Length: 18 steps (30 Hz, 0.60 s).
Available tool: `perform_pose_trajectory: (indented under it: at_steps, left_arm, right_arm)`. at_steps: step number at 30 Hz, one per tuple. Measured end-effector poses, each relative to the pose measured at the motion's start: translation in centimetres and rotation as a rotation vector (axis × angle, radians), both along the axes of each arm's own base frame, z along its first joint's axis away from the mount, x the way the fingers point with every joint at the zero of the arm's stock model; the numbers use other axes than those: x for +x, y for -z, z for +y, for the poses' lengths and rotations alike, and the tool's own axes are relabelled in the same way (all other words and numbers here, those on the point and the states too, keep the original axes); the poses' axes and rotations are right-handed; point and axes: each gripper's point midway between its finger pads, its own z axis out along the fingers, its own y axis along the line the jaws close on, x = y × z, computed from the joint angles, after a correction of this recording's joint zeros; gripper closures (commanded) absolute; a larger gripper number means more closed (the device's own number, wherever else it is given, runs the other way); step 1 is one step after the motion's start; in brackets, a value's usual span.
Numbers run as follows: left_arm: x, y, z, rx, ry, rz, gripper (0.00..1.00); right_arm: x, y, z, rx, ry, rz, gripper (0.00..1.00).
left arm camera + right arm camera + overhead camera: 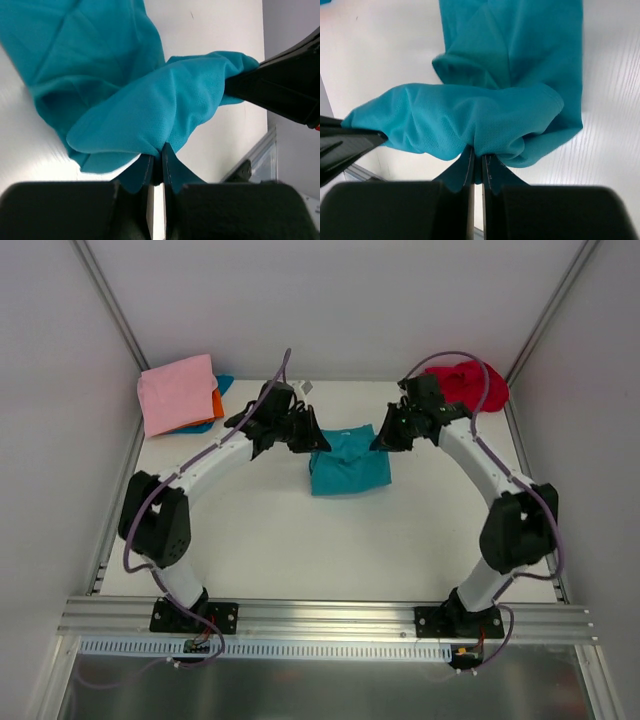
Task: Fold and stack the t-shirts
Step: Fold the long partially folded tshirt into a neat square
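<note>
A teal t-shirt (348, 462) lies partly folded at the table's far middle, its near edge lifted between both arms. My left gripper (316, 438) is shut on the shirt's left near corner, the cloth (150, 105) pinched at the fingertips (161, 150). My right gripper (381, 440) is shut on the right near corner, teal cloth (485, 115) bunched at its fingertips (476, 152). The opposite gripper's black finger shows at each wrist view's edge. A pink t-shirt (177, 392) tops a stack over an orange one (216, 400) and a blue one (224, 385) at the far left. A red t-shirt (470, 383) lies crumpled at the far right.
White walls with metal corner posts (112, 315) close in the table on three sides. The white tabletop (330, 550) stretches between the teal shirt and the arm bases. An aluminium rail (320, 618) runs along the near edge.
</note>
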Motion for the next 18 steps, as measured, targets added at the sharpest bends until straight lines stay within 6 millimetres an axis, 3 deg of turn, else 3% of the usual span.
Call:
perform_pose_trajectory:
  at_steps: [2, 3, 4, 5, 7, 9, 11, 14, 16, 18]
  left_arm:
    - [2.9, 0.7, -0.2, -0.002, -0.013, 0.027, 0.87]
    - [4.6, 1.0, -0.3, -0.008, -0.021, 0.039, 0.42]
    - [6.3, 1.6, -0.3, -0.009, -0.030, 0.044, 0.18]
    - [7.9, 2.5, -0.3, -0.013, -0.040, 0.065, 0.01]
    - [11.3, 4.4, -0.2, -0.021, -0.065, 0.101, 0.01]
    - [13.5, 7.0, 0.6, -0.019, -0.098, 0.148, 0.01]
    - [13.5, 9.5, 1.9, -0.003, -0.134, 0.205, 0.01]
    - [11.7, 11.8, 4.5, 0.024, -0.195, 0.259, 0.01]
    - [10.0, 11.8, 5.6, 0.035, -0.220, 0.265, 0.01]
    - [8.9, 9.9, 5.9, 0.014, -0.229, 0.227, 0.01]
  right_arm:
    - [3.7, 0.4, 0.5, 0.007, 0.000, 0.008, 0.97]
    - [5.4, 1.0, 0.9, 0.014, -0.007, 0.018, 0.88]
    - [7.1, 1.5, 1.2, 0.020, -0.009, 0.025, 0.11]
    - [9.0, 2.3, 1.5, 0.024, -0.010, 0.050, 0.01]
    - [13.1, 3.8, 1.9, 0.018, -0.014, 0.040, 0.01]
    - [15.8, 5.6, 1.9, 0.013, -0.008, 0.032, 0.01]
    - [16.0, 7.0, 1.1, -0.003, -0.003, 0.065, 0.00]
    - [15.4, 7.2, -0.3, -0.023, 0.000, 0.084, 0.00]
    - [14.4, 6.7, -1.4, -0.038, -0.002, 0.079, 0.01]
    - [13.6, 6.1, -2.1, -0.045, -0.002, 0.065, 0.00]
